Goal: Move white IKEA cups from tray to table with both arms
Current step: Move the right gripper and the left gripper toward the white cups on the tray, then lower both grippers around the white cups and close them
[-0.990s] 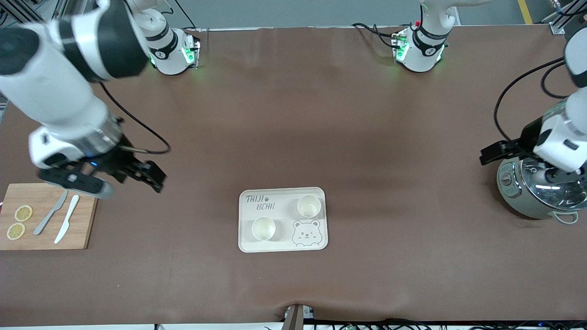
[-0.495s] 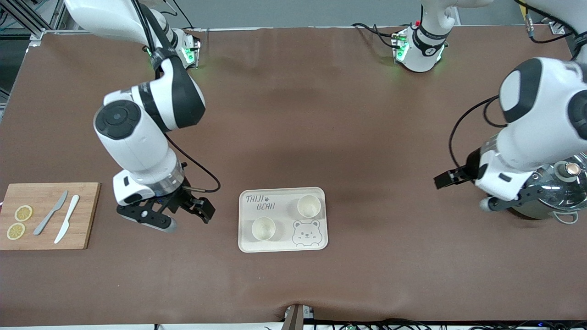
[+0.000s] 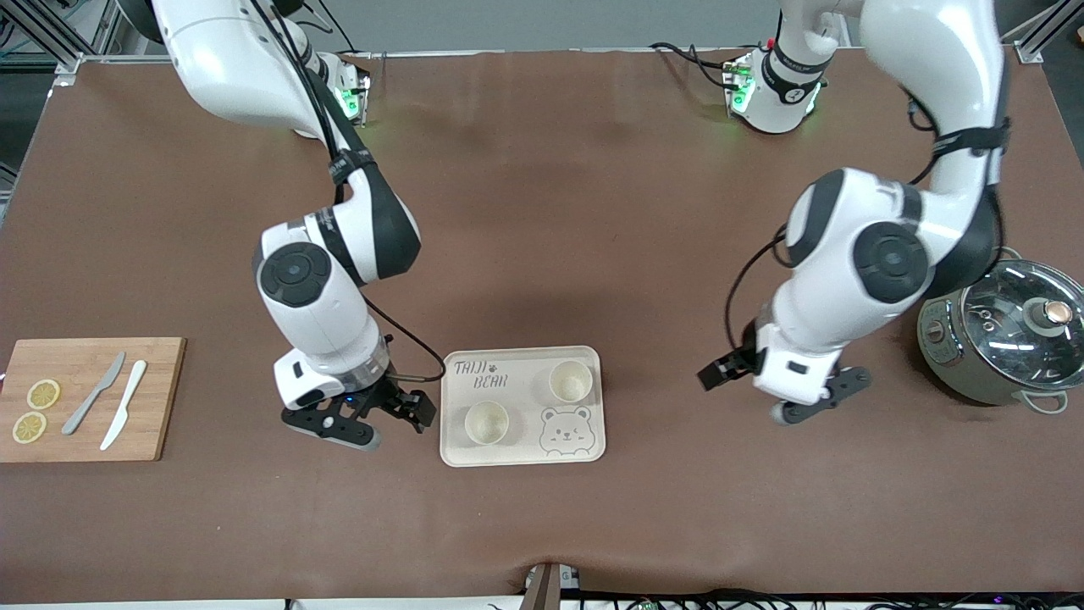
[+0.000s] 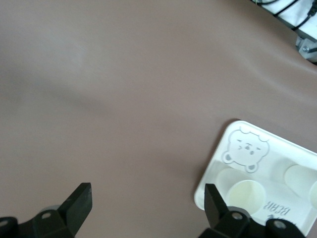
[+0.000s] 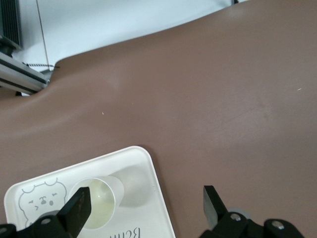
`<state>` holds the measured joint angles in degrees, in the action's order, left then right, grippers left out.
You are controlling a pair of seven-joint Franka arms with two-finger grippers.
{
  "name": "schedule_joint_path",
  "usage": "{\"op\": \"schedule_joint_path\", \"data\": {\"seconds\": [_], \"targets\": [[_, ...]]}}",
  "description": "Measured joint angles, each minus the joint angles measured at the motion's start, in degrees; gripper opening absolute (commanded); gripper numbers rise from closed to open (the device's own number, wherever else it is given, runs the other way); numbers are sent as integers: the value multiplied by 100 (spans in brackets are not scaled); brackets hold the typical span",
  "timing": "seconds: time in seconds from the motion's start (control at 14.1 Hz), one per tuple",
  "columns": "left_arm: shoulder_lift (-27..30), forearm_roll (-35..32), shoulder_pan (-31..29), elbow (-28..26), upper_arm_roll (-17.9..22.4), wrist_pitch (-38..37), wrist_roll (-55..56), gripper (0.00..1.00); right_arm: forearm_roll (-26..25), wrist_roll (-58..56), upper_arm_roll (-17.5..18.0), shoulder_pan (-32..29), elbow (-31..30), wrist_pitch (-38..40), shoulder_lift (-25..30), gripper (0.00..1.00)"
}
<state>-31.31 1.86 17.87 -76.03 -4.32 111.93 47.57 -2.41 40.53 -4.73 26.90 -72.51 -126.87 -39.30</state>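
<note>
Two white IKEA cups stand upright on the cream bear-printed tray (image 3: 518,451). One cup (image 3: 486,422) is nearer the front camera, the other cup (image 3: 570,380) is farther. My right gripper (image 3: 373,417) is open and empty, high beside the tray on the right arm's end. In the right wrist view the nearer cup (image 5: 99,198) appears beyond one fingertip (image 5: 79,208). My left gripper (image 3: 766,391) is open and empty over bare table, toward the left arm's end, apart from the tray. The left wrist view shows that gripper (image 4: 147,206), the tray (image 4: 280,148) and a cup (image 4: 246,196).
A wooden cutting board (image 3: 161,398) with lemon slices (image 3: 42,394), a grey knife (image 3: 93,394) and a white knife (image 3: 124,404) lies at the right arm's end. A grey-green pot with a glass lid (image 3: 1008,339) stands at the left arm's end.
Both arms have swung in from the table's ends toward the tray, the right gripper from over the cutting board, the left from over the pot. The cups have not moved.
</note>
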Motion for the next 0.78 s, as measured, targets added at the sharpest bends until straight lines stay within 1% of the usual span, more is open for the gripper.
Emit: {"op": "schedule_joint_path", "data": {"seconds": [0.14,0.35,0.49,0.78], "targets": [[-264,0,313,124,93,257,448,100,0,5,0,46,5,-11,-118,100],[-556,0,927,195,499,680,921,100,0,7,0,101,8,-109,-263,100],[-729,0,1265,209,679,958,1144,100,0,9,0,145,8,-193,-360,100],[-966,0,1587,235,721,1159,1234,100,0,58,0,211,10,-573,-639,100]]}}
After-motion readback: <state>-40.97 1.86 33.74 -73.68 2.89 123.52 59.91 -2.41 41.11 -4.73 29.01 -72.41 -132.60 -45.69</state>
